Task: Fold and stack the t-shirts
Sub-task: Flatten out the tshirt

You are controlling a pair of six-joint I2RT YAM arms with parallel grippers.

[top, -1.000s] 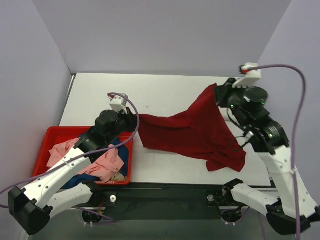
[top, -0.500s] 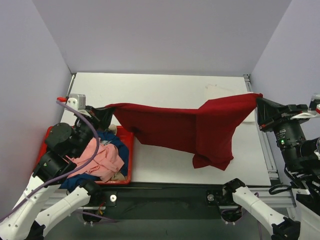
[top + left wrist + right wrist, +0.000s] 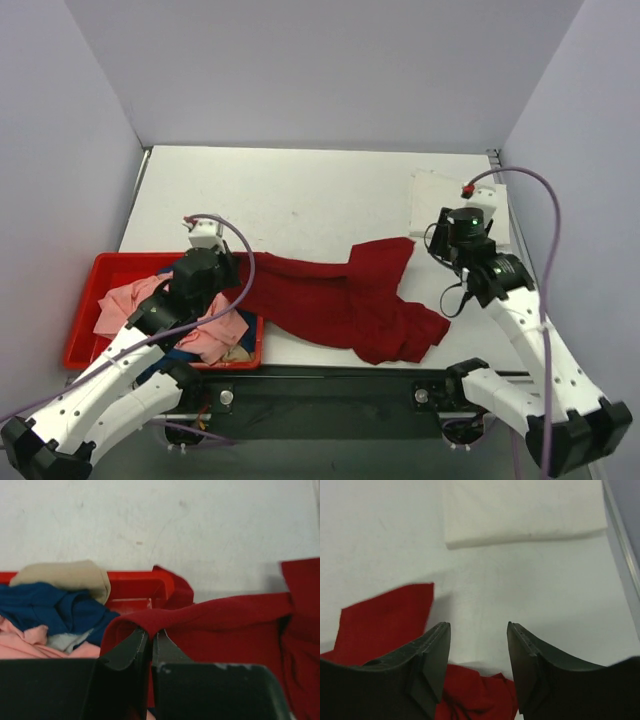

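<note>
Since the earlier frame the dark red t-shirt (image 3: 340,300) is no longer stretched in the air between the two arms. It lies rumpled on the table (image 3: 300,190), near the front edge. Its left end trails to the corner of the red bin (image 3: 120,260), and one flap reaches toward the right arm.

Right gripper (image 3: 478,626): jaws stand apart with nothing between them. It hangs over bare table, with the shirt's flap just beside and below it. Judgement: this corner is let go on purpose, so the cloth can settle flat instead of hanging.

Left gripper (image 3: 151,634): jaws pressed together on a fold of the red hem, right at the bin's rim. Judgement: this hold serves as an anchor, so the shirt can be dragged or re-spread without a second search for the edge.

White t-shirt (image 3: 455,200): already folded flat at the far right of the table, apart from the red one. It probably marks the stacking spot.

Bin contents: pink (image 3: 135,300), blue (image 3: 50,607) and beige (image 3: 65,575) shirts, heaped and unfolded.

Status: the red shirt is spread only in part. Its near-right portion is bunched on itself, so it needs smoothing before any fold. Risk: a pull from the left end alone may drag the bunch along rather than open it.
</note>
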